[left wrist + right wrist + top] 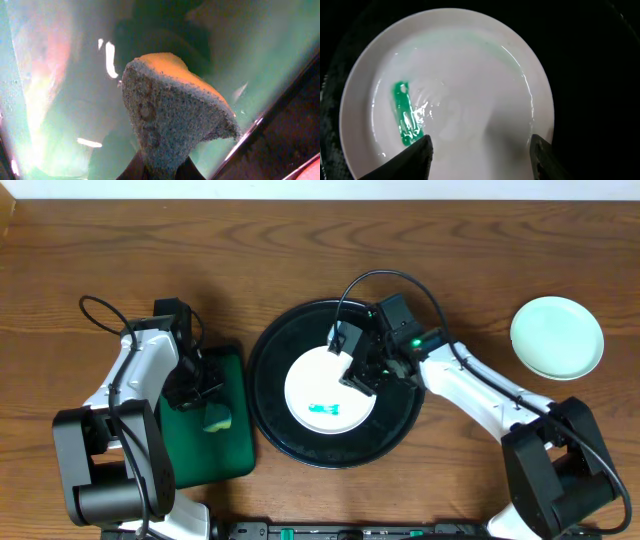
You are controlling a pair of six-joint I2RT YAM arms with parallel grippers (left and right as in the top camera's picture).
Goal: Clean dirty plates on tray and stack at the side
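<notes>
Plate (470,65), white with a teal-green smear (405,115), lies under the right gripper (480,150). The gripper's fingers (415,155) stand wide apart, and the plate's near part shows between them; whether the tips touch it cannot be told. The smear runs as a short bar just beyond one finger, and a pale green wash follows the far rim. The plate sits inside the tray (265,380), round and black with a raised rim, a little toward its lower side in the overhead view. The gripper hangs over the plate's upper right edge. Across the counter (300,240), the left gripper (203,388) pinches a sponge (170,120), yellow on one face and coarse grey-green on the other. It holds the sponge over a dark-green rectangular tray (228,455) that lies just beside the black tray. A second plate (557,337), pale mint, rests on the counter well apart to the right.
</notes>
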